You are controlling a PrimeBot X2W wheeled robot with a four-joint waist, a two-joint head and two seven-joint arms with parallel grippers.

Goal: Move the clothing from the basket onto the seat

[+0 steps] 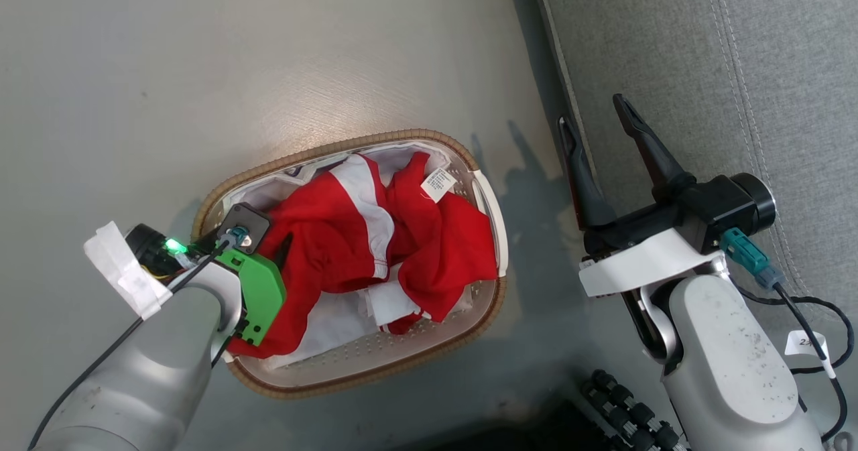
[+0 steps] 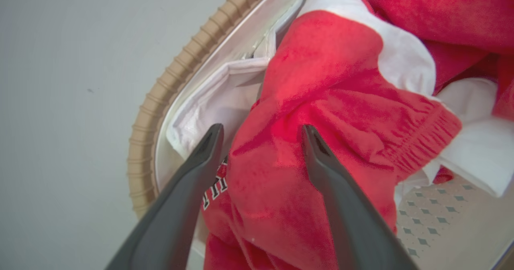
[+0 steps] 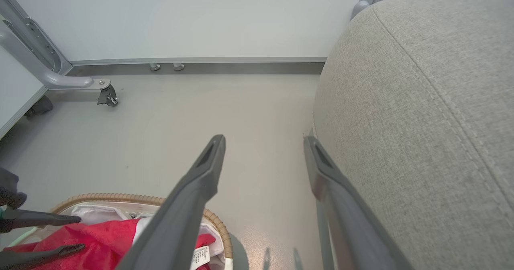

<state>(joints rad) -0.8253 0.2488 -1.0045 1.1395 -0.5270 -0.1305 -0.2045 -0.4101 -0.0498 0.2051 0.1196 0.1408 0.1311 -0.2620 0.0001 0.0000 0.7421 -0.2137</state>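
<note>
red clothing (image 2: 329, 101) fills basket (image 2: 160, 101); left claw (image 2: 262, 126) spread astride it; wrist view adds lettering (image 2: 213, 187); right claw (image 1: 590, 109) spread.

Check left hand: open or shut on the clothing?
Open. In the left wrist view the left hand has fingers spread, straddling a fold of the red clothing, not pinched.

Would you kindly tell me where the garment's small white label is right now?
In the head view, the white label sits on the red clothing at the far right of the basket, beside its right handle.
</note>
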